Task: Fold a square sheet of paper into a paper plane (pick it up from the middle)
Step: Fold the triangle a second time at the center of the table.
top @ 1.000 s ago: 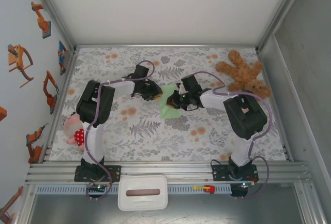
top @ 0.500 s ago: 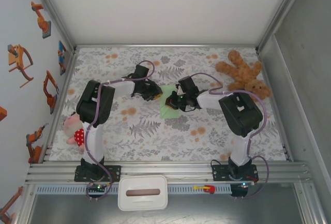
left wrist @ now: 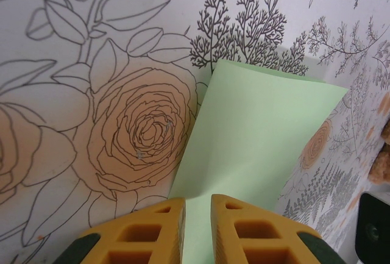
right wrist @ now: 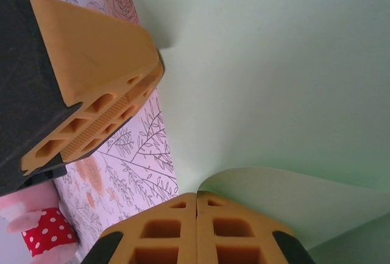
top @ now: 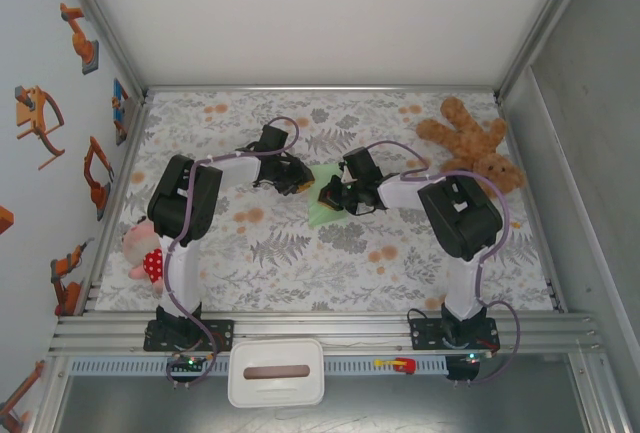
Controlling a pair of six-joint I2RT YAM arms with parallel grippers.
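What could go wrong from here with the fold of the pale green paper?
1. The right gripper is shut on a curled flap of the pale mint-green square sheet of paper. Pulling could drag the sheet and skew the crease, as the left gripper, its fingers slightly apart, sits only at one edge.
2. The two grippers are close together over the paper, so they may collide.

R gripper (right wrist: 196,206) at 6 o'clock, fingers pressed together on curled edge of square sheet of paper (right wrist: 274,81). L gripper (right wrist: 122,93) at 10, pink plush (right wrist: 36,227) at 8.
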